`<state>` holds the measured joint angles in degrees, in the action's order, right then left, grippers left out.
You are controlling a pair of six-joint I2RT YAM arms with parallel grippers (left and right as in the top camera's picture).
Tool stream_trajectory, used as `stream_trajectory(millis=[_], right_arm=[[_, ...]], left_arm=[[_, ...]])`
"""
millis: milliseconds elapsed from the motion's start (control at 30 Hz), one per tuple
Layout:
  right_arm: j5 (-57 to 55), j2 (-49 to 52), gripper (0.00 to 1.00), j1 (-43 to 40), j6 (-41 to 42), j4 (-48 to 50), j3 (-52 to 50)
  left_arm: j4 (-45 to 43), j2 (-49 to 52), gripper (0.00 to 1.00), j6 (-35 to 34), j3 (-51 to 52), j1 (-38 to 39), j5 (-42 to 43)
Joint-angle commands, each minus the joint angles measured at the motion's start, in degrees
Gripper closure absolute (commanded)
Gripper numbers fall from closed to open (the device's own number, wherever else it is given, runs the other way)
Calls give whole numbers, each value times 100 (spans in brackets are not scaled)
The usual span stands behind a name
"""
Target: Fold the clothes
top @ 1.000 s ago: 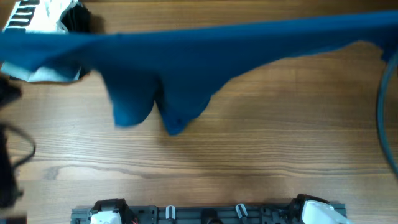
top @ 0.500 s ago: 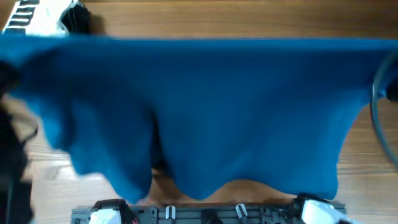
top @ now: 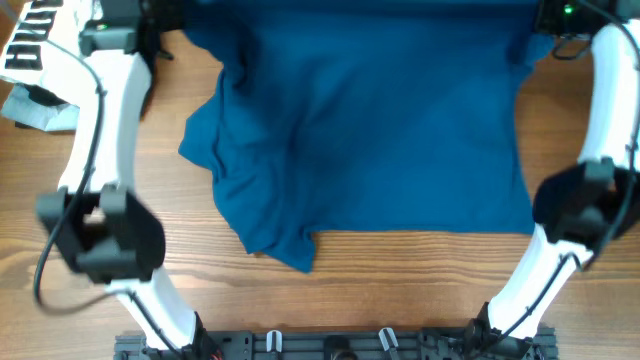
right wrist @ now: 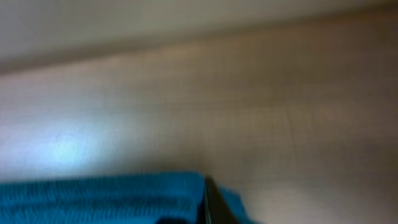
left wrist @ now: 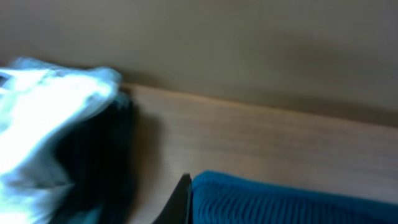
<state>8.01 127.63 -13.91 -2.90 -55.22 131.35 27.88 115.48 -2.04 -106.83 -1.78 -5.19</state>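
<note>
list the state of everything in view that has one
blue garment, spread on table, near left corner rumpled
left gripper, shut on its far left corner
right gripper, shut on its far right corner
white garment, heaped, far left
grey-blue garment, crumpled beside it

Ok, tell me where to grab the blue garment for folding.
Take the blue garment by its near hem, probably at the corners. The right corner lies flat and the left corner is a bunched point. Come from the robot's side, pinching downward over the free edge.
</note>
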Motion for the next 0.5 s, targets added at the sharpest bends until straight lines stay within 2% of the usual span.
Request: stream_trajectory(millis=[0,133,233,367,467], right_arm=[[-146,479,96,-164,181,765,28],[-149,791,96,-153,184,1191,26],[-149,748,96,-153,181,1040,28],[-155,638,96,-155,181,306,28],[-162,640,96,-195,155,-391,28]], left_arm=[[-850,660,96,-481,-55,-50,262],[-1364,1001,96,-748,-55,98,262],[-1276,999,96,-745,-55,186,262],[-267,737,96,-745,-55,205,267],[848,455,96,-787,-55,205,284]])
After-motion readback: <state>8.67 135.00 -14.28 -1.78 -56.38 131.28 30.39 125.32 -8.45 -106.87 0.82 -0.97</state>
